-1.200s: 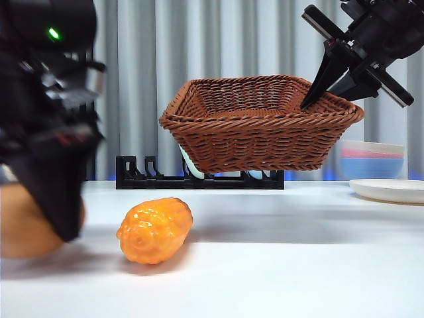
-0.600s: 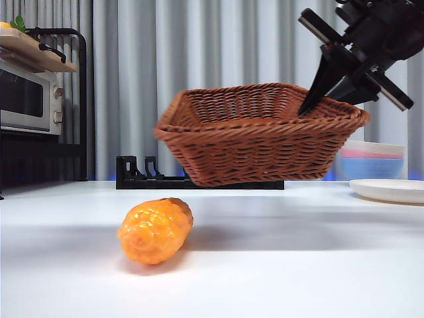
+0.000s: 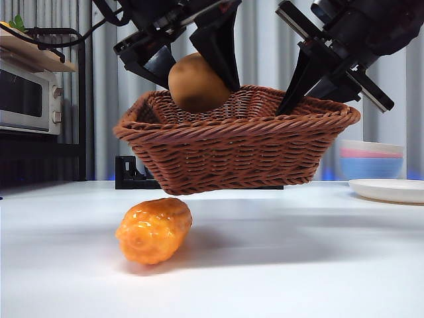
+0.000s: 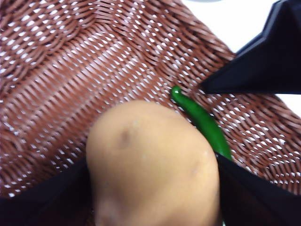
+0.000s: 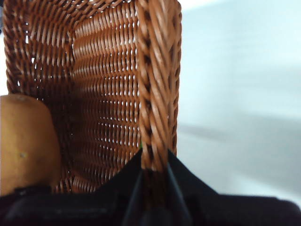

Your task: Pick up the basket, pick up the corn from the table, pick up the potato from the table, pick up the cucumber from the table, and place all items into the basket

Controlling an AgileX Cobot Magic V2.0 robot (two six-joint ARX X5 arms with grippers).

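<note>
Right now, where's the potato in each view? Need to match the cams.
Front view: the potato is upper centre, clamped in the left gripper just above the basket.
Left wrist view: potato fills the lower centre between the jaws, over the basket floor.
Right wrist view: potato is at the left edge, held above the basket.
Shared landmark: the braided basket rim that the right gripper clamps.

Raised wicker basket (image 3: 238, 149), potato (image 3: 197, 85) above, probably cucumber (image 4: 202, 121) inside; knobbly corn (image 3: 154, 229) on table (image 3: 318, 265).
</note>
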